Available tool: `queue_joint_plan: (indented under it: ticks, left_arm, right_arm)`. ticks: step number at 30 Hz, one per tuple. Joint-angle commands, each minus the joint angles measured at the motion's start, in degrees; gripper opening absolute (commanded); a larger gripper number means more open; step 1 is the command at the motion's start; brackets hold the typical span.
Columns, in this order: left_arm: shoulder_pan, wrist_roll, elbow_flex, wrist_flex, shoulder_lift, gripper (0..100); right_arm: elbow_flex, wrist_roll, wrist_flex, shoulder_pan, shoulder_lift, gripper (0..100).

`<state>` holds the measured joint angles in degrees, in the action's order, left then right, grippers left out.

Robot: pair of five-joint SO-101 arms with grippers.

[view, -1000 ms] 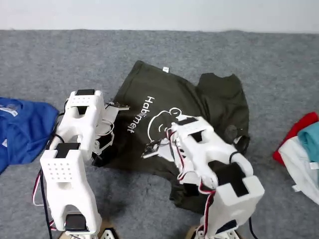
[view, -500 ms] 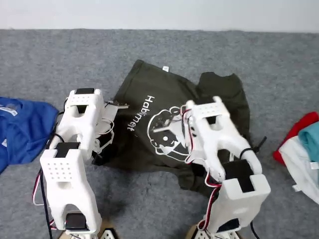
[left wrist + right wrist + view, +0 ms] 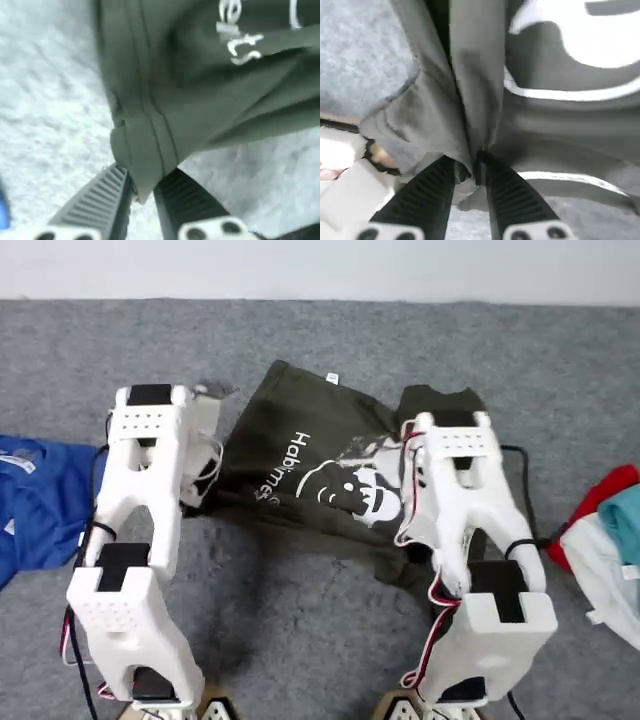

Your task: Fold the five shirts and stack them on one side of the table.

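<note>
Though bunched, dark shirt (image 3: 145, 145) between jaws

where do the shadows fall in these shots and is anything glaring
High view: soft shadows lie on the grey table beside the left arm and right arm, no hard glare. Left wrist view: the dark green shirt is shaded along its folds above the left gripper. Right wrist view: a dark crease runs into the right gripper; the white print is the brightest patch.

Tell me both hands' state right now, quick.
Left hand: closed on the dark green shirt.
Right hand: closed on the same shirt.
</note>
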<state>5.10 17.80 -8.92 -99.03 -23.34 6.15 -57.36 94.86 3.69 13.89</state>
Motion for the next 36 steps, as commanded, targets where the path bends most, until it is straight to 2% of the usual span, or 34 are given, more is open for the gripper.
queue_joint_plan:
  ticks: [1,10,16,20,22,26,32,36]
  left_arm:
    - [-0.62,-5.89,-8.04,1.14,1.58,1]
    - [-6.51,-16.35,-31.78,2.37,-13.71,1]
    - [-6.24,-21.71,-54.20,2.37,-27.52,1]
    - [-3.78,-26.20,-68.09,2.02,-34.02,2]
    - [-3.08,-26.64,-72.48,1.05,-35.16,2]
    - [-3.08,-26.99,-73.19,0.26,-33.49,8]
    - [-3.16,-30.33,-72.66,-1.32,-33.76,9]
    - [-1.32,-30.59,-72.22,-0.97,-34.11,9]
  right_arm:
    - [-3.34,0.18,-5.76,-3.91,-0.57,3.9]
    - [-3.43,0.18,-26.68,-9.54,-0.31,3.9]
    - [-3.34,9.85,-43.12,-9.54,1.01,7.2]
    - [-6.77,12.22,-40.22,-8.84,4.26,27.1]
    - [-9.76,12.92,-36.53,-8.84,5.67,32.5]
    - [-16.88,13.01,-31.43,-9.01,7.52,29.2]
    - [-25.58,12.84,-21.85,-8.48,8.40,28.5]
    - [-25.93,12.75,-21.49,-8.84,8.31,28.5]
